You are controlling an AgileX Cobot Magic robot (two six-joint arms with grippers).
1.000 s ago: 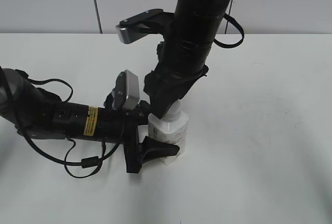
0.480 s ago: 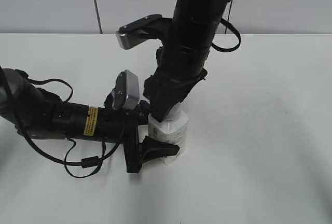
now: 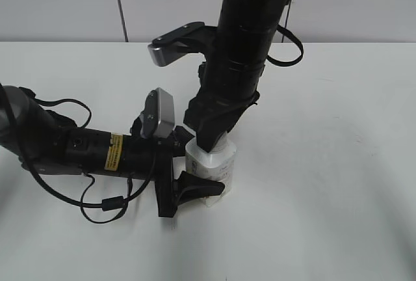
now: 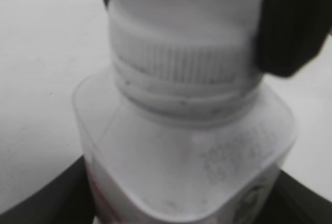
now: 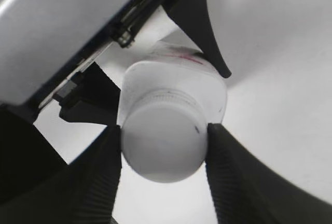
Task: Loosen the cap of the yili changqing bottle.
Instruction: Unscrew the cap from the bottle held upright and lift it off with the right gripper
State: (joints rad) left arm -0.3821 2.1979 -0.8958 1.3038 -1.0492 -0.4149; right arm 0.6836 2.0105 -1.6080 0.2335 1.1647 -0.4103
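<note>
The right gripper (image 5: 164,143) clamps its 2 fingers on the cap (image 5: 163,142) from above. Below it, the left gripper (image 3: 195,173) squeezes the yili changqing bottle (image 3: 213,167), which stands upright on the white table (image 3: 325,164).

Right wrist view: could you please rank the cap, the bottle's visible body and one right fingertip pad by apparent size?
1. Fingertip pad, inflated by nearness to the camera.
2. Cap.
3. Bottle, mostly hidden behind the cap.
</note>
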